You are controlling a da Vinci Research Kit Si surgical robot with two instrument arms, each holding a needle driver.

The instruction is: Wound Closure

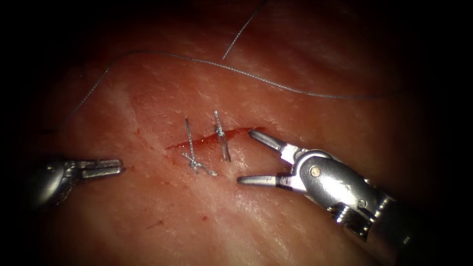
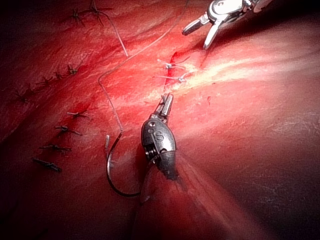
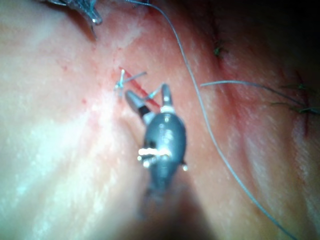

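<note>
- The tissue (image 1: 256,216) carries a short cut (image 1: 207,140) wet with red fluid (image 1: 197,142); two stitches (image 1: 221,140) cross it, each tied with short cut ends sticking out.
- The right hand (image 1: 249,156) lies just right of the cut, jaws spread wide and grasping nothing. Its upper jaw tip sits at the right end of the cut; the lower jaw points left across the tissue below the stitches.
- In the right wrist view, the right hand (image 3: 147,95) has its two jaws parted to either side of the cut's end, near the stitches (image 3: 125,80).
- The left hand (image 1: 101,168) is well to the left of the cut, jaws close together and nearly parallel, with nothing seen between them.
- The needle (image 2: 112,170) lies free on the tissue in the left wrist view, beside the left hand (image 2: 166,104), held by neither hand; whether its tip is in the tissue cannot be told.
- The thread (image 1: 236,71) runs loose in a long arc over the tissue above the cut, with a second strand rising toward the top edge.
- Rows of older stitches (image 2: 55,130) show on the tissue in the left wrist view.
</note>
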